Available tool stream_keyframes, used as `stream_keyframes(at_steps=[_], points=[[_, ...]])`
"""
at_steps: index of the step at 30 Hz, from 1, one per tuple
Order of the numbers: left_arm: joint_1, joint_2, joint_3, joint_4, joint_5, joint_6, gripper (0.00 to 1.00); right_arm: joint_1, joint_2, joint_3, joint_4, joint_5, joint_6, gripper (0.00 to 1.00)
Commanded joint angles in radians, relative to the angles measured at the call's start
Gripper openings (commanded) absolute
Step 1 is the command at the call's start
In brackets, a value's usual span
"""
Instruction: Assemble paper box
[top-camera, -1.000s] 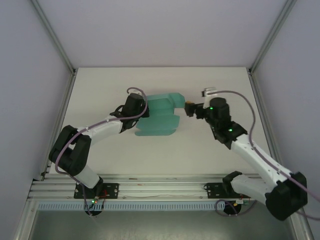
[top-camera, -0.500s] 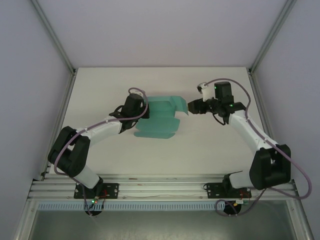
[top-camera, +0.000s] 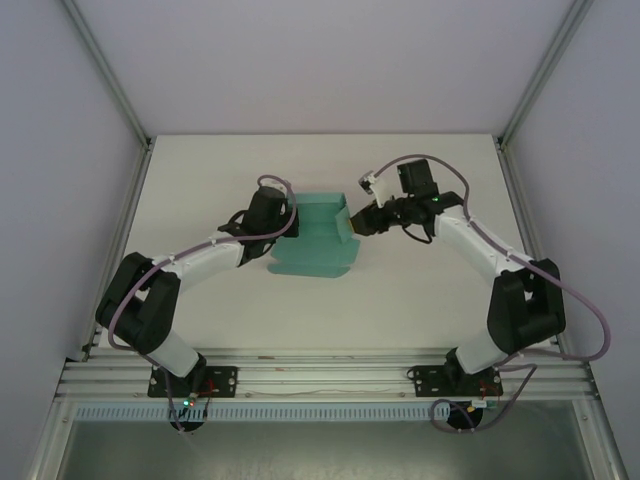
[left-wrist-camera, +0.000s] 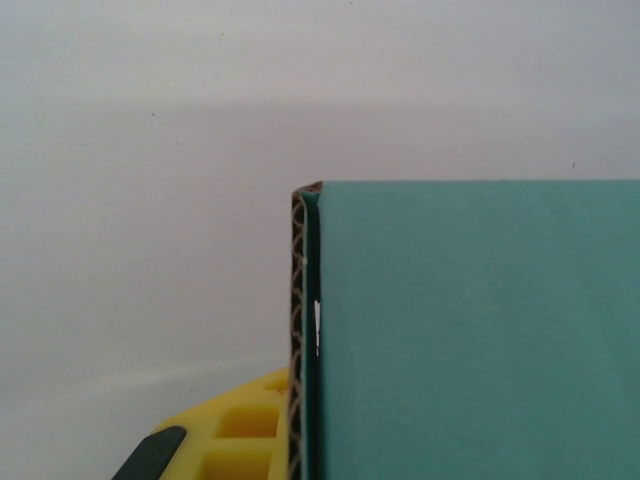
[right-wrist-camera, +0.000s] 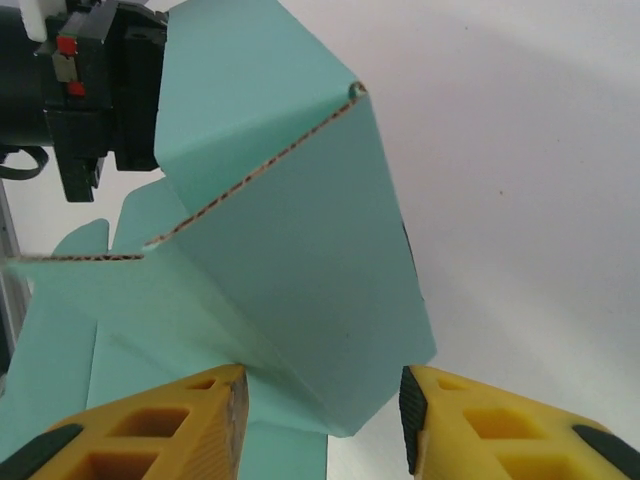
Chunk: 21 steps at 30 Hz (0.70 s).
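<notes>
One paper box (top-camera: 315, 245), one left arm (top-camera: 200, 262), one right arm (top-camera: 480, 245) — all on one table (top-camera: 400, 310).

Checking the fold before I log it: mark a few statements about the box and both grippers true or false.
1. The paper box lies completely flat on the table. False: one flap is folded up.
2. The right gripper has that flap between its open jaws. True.
3. The left gripper is shut on the box's opposite side. True.
4. The right gripper hangs well clear of the box. False: it is right at the flap.
</notes>
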Motion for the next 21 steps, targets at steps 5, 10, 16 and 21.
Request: stream_keyframes(at_steps=[5, 10, 16, 21], points=[[-0.009, 0.000, 0.047, -0.019, -0.020, -0.002, 0.00, 0.106, 0.033, 0.016, 0.192, 0.337, 0.110, 0.52], [-0.020, 0.005, 0.066, -0.045, -0.055, -0.011, 0.00, 0.155, 0.073, 0.022, 0.296, 0.515, 0.207, 0.46], [-0.030, 0.003, 0.078, -0.057, -0.079, -0.019, 0.00, 0.211, 0.118, 0.024, 0.388, 0.744, 0.261, 0.32], [-0.042, 0.014, 0.102, -0.079, -0.116, -0.052, 0.00, 0.253, 0.163, 0.036, 0.441, 1.064, 0.361, 0.12]])
